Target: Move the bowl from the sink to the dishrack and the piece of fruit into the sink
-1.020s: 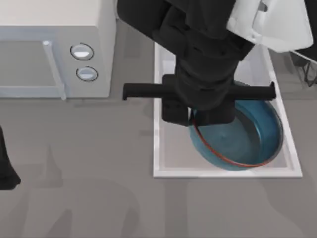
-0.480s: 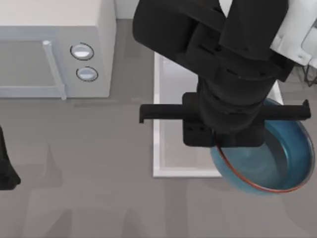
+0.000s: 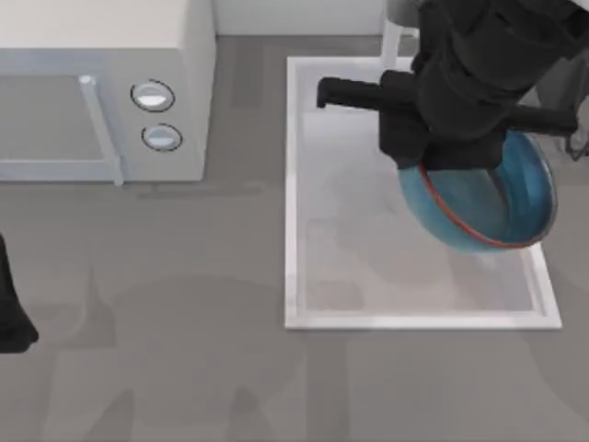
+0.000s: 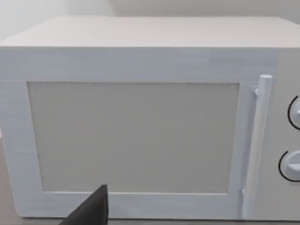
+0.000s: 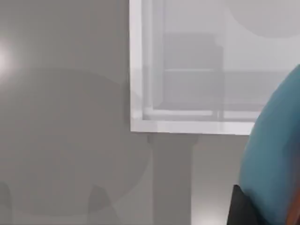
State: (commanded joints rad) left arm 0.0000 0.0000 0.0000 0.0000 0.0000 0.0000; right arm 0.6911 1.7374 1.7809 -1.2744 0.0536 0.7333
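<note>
One gripper, my right, is clamped on the bowl's rim above the sink's right side.

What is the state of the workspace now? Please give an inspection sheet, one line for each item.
Surface: grey table.
Job's things: blue bowl tilted, held above the right side of the white sink; sink floor bare.
Clutter: nothing seen.
Grippers: right gripper grips the bowl's rim; left gripper parked at the table's left edge.
Cables: nothing seen.
Surroundings: white microwave left of the sink, door closed; dark dishrack wire at right edge.
</note>
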